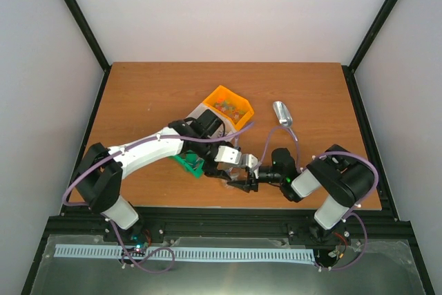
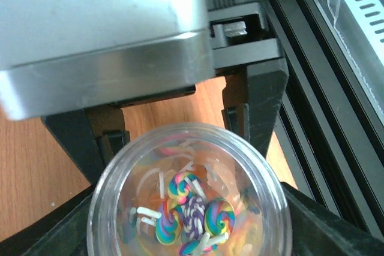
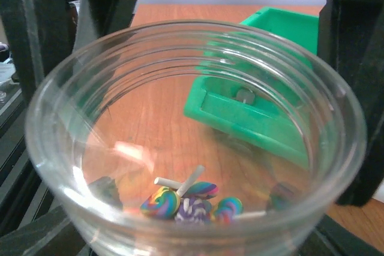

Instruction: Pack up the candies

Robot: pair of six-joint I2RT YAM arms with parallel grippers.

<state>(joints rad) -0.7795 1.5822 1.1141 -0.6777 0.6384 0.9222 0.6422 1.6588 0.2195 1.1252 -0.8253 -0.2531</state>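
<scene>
A small clear jar (image 2: 120, 178) holds a few rainbow swirl candies (image 2: 192, 211) on white sticks. They also show in the right wrist view (image 3: 192, 199), lying low inside the tilted jar (image 3: 90, 106). My left gripper (image 1: 231, 168) and right gripper (image 1: 250, 183) meet near the table's front middle, both with fingers against the jar's sides. In the left wrist view my own fingers (image 2: 324, 220) flank the jar at the bottom. More small candies lie in the orange bin (image 1: 219, 94).
A green bin (image 1: 188, 164) lies on the table beside the left arm, and shows behind the jar in the right wrist view (image 3: 258, 118). A silver metal scoop (image 1: 282, 113) lies right of the orange bin. Black frame rails run along the near edge.
</scene>
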